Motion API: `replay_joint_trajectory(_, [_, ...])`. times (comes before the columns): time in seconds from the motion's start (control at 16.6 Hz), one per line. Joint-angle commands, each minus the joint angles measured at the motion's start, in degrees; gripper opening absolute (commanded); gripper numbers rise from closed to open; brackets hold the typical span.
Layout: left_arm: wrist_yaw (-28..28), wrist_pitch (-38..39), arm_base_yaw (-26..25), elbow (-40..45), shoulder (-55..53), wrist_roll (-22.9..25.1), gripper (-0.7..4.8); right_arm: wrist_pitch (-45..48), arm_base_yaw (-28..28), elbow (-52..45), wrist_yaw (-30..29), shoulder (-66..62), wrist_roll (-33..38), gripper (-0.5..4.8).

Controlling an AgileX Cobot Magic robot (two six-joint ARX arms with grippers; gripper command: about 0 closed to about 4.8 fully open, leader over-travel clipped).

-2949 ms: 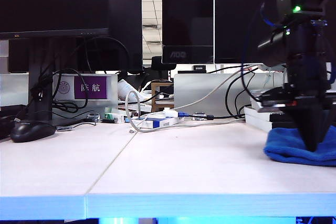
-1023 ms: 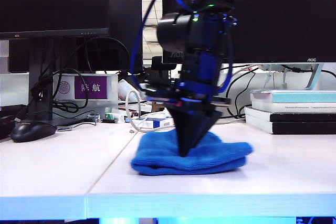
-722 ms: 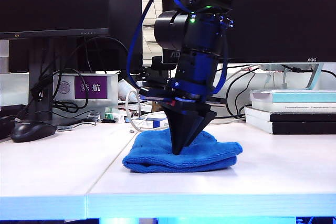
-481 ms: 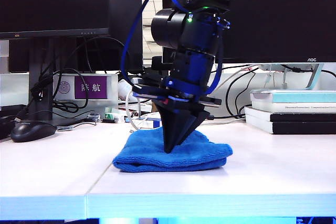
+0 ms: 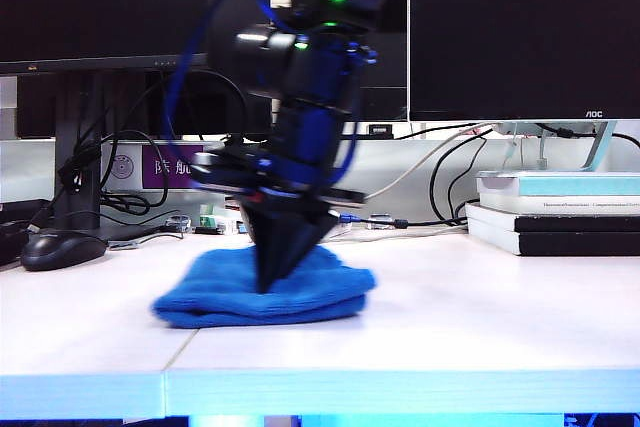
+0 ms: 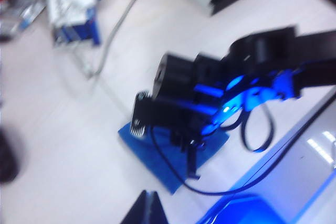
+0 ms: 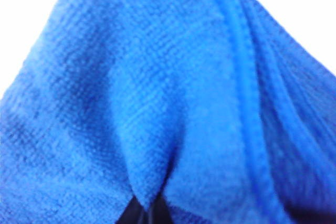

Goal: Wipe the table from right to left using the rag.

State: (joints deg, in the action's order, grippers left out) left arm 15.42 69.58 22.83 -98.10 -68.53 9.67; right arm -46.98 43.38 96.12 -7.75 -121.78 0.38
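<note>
My right gripper (image 5: 268,282) points straight down with its jaws clenched on a fold of the rag (image 5: 262,293), pressing it onto the counter (image 5: 450,317). In the right wrist view the rag (image 7: 157,103) fills nearly everything, and only the dark fingertips (image 7: 142,212) show where the cloth is pinched between them.

The rag lies left of the middle of the counter, right on the seam (image 5: 205,319) between the two panels, near the front edge.

My left gripper (image 6: 147,211) shows only as a dark tip at the edge of its own wrist view, looking down from above on the right arm (image 6: 210,103) and the rag (image 6: 157,153); it is clenched on nothing.

To the left, well apart from the rag, I see a black mouse (image 5: 62,248) on the counter. Behind the rag sit cables (image 5: 420,162), a small box (image 6: 76,6) and a purple sign (image 5: 170,167). A stack of books (image 5: 555,212) stands at the far right, and dark monitors (image 5: 100,2) line the back.
</note>
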Motion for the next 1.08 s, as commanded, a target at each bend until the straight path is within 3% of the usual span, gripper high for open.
replay_joint_trajectory(0.06, [-3.41, 1.79, 0.00, -0.44, 0.72, 0.42, -0.05, -0.59, 0.98, 3.91, -1.42, -2.14, -0.24, -0.03])
replay_joint_trajectory(1.08, [-4.26, 4.04, 0.00, -0.44, 4.63, -0.07, -0.05, -7.56, 8.33, 30.01, 0.22, -18.97, -0.37, -0.03])
